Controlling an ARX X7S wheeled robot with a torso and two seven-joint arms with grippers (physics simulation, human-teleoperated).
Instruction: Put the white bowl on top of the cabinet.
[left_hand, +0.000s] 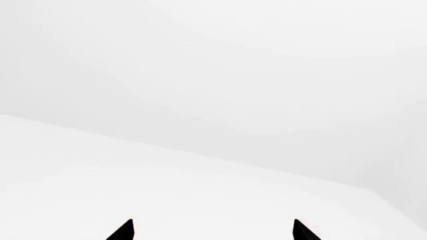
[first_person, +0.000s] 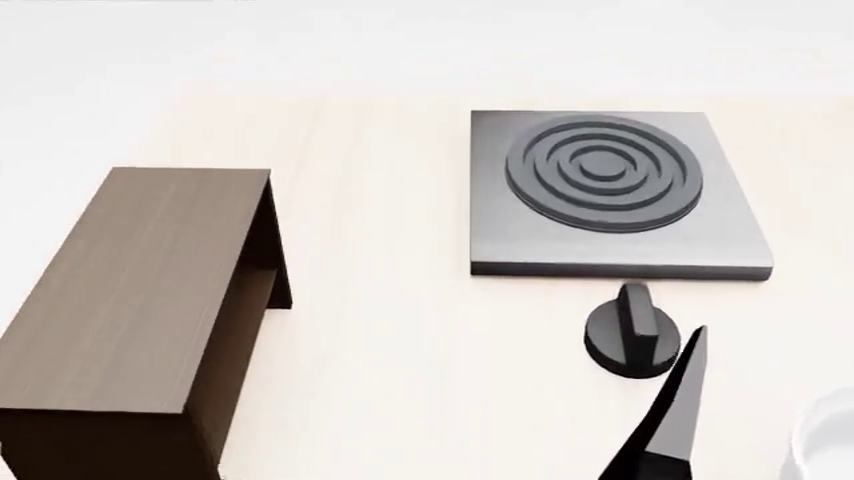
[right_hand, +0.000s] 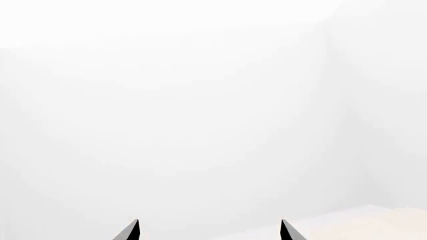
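Black and tapering, one finger of my right end effector (first_person: 674, 415) is rising at the lower edge of the head view, and its wrist camera is showing two tips standing well apart with nothing between them. Just beside it, at the lower right corner, only a sliver of the deep glossy white bowl (first_person: 827, 440) is showing on the pale wood tabletop (first_person: 400, 330). My left end effector (left_hand: 212, 231) is likewise spread and empty, facing blank white.

Beyond lie a small dark round knob (first_person: 635, 332) and the grey square stove plate (first_person: 614, 195). The long dark brown wood-grain cabinet (first_person: 140, 290) is standing well apart on the left, its flat top bare.

Judging by its sheen, the bowl will probably be rigid, light and slippery; I am thinking of pinching its thicker rim band, one finger inside the wall, one outside.
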